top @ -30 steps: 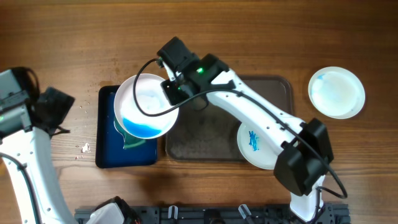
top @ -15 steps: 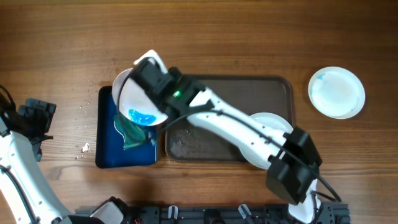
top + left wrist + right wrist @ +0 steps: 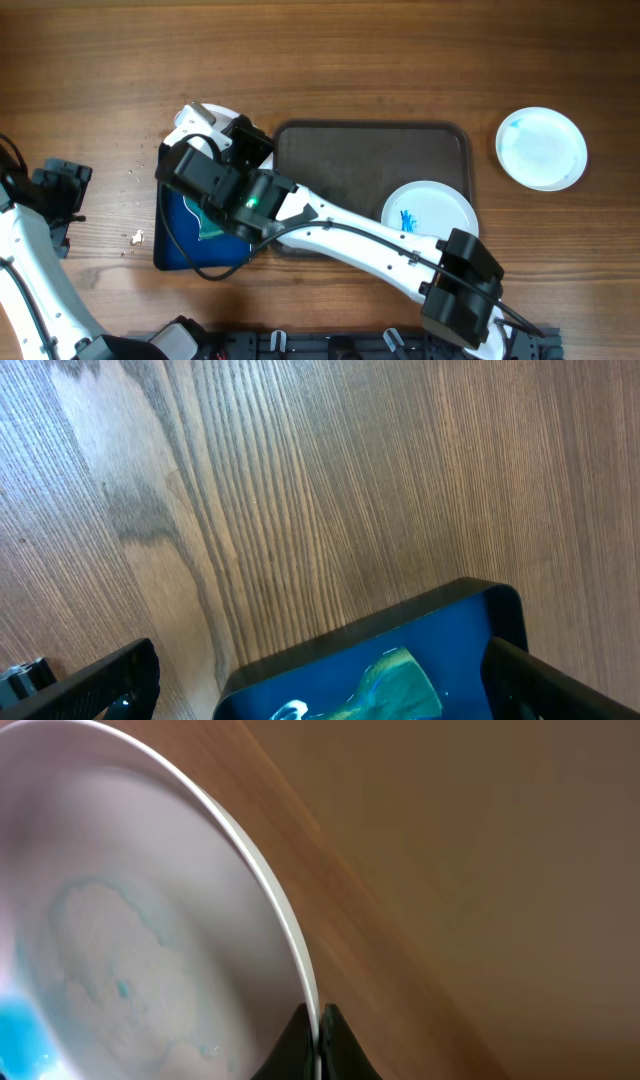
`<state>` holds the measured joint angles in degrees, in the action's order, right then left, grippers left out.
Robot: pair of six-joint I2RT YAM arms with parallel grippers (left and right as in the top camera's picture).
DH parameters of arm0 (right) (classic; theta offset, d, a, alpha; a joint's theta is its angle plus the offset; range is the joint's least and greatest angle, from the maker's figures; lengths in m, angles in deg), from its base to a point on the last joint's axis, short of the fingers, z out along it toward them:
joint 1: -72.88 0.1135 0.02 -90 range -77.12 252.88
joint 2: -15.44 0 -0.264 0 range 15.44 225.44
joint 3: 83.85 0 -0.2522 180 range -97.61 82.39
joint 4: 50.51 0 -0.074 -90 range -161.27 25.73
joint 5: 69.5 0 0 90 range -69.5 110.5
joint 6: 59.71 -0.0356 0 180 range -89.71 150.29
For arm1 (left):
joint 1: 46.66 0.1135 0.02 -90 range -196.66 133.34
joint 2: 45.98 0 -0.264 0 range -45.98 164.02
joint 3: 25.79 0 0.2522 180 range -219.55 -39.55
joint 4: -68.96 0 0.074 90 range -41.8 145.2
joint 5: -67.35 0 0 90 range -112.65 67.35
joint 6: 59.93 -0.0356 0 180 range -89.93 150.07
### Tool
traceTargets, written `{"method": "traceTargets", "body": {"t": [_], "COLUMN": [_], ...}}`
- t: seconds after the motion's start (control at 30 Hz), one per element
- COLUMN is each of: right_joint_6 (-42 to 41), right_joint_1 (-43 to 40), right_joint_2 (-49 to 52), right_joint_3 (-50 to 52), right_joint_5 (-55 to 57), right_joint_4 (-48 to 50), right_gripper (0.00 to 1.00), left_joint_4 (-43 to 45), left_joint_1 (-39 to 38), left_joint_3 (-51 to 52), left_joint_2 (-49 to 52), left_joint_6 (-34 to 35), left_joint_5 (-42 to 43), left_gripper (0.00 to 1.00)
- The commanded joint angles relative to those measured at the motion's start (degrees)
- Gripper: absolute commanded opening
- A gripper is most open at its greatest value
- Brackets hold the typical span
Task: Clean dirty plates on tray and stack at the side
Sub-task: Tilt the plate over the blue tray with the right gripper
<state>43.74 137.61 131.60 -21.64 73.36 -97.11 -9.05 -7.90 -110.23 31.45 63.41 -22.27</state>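
My right gripper (image 3: 321, 1020) is shut on the rim of a white plate (image 3: 150, 940) with pale blue smears, holding it tilted over the blue basin (image 3: 175, 245); in the overhead view only the plate's edge (image 3: 200, 112) shows behind the arm. A teal sponge (image 3: 395, 680) lies in the basin (image 3: 470, 610). A second white plate (image 3: 430, 215) with a blue mark sits on the brown tray (image 3: 350, 160). A third plate (image 3: 541, 148) lies at the far right of the table. My left gripper (image 3: 320, 685) is open, above the bare wood left of the basin, at the table's left (image 3: 55, 190).
Small drops of water lie on the wood left of the basin. A dark rack (image 3: 330, 345) runs along the front edge.
My right arm has swung the plate left and tipped it steeper over the basin; blue liquid still shows in it. The left arm pulled back left earlier, then held still.
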Motion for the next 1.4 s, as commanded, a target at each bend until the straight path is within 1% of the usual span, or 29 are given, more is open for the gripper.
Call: {"method": "traceTargets", "body": {"t": [0.0,0.13,0.27,0.4,0.73,1.0,1.03,1.1,1.2,1.27,1.37], "right_joint_6": [6.1,10.8,15.2,17.4,28.6,32.3,32.3,28.2,21.2,19.3,13.3], "right_joint_1": [1.2,2.1,2.3,2.4,4.0,4.7,4.9,4.6,4.6,5.0,5.1], "right_joint_2": [0.5,0.5,0.5,0.5,0.5,0.5,0.5,0.5,0.5,0.5,0.5], "right_joint_3": [-1.5,-1.5,-1.5,-1.5,-1.5,-1.5,-1.4,-1.4,-1.4,-1.5,-1.5], "right_joint_5": [4.5,6.4,7.7,8.5,13.5,16.1,16.9,15.7,12.9,11.0,-2.6], "right_joint_4": [2.3,5.5,6.3,7.0,17.6,21.0,22.1,21.7,18.4,16.5,6.0], "right_gripper": [0.05,0.05,0.05,0.04,0.05,0.04,0.05,0.04,0.04,0.04,0.04], "left_joint_4": [-0.1,-0.1,-0.1,-0.3,-0.5,-0.5,-0.5,-0.6,-0.9,-0.9,-0.9], "left_joint_1": [0.4,0.4,0.4,0.4,0.4,0.4,0.4,0.4,0.4,0.4,0.4], "left_joint_3": [-0.4,-0.4,-0.4,-0.4,-0.4,-0.4,-0.4,-0.4,-0.4,-0.4,-0.4], "left_joint_2": [0.3,0.3,0.3,0.3,0.3,0.3,0.3,0.3,0.3,0.3,0.3], "left_joint_6": [0.5,0.5,0.5,0.5,0.5,0.5,0.5,0.5,0.5,0.5,0.5], "left_joint_5": [0.7,0.7,0.7,0.7,0.7,0.7,0.7,0.7,0.7,1.4,1.8], "left_gripper": [1.0,1.0,1.0,1.0,1.0,1.0,1.0,1.0,1.0,1.0,1.0]}}
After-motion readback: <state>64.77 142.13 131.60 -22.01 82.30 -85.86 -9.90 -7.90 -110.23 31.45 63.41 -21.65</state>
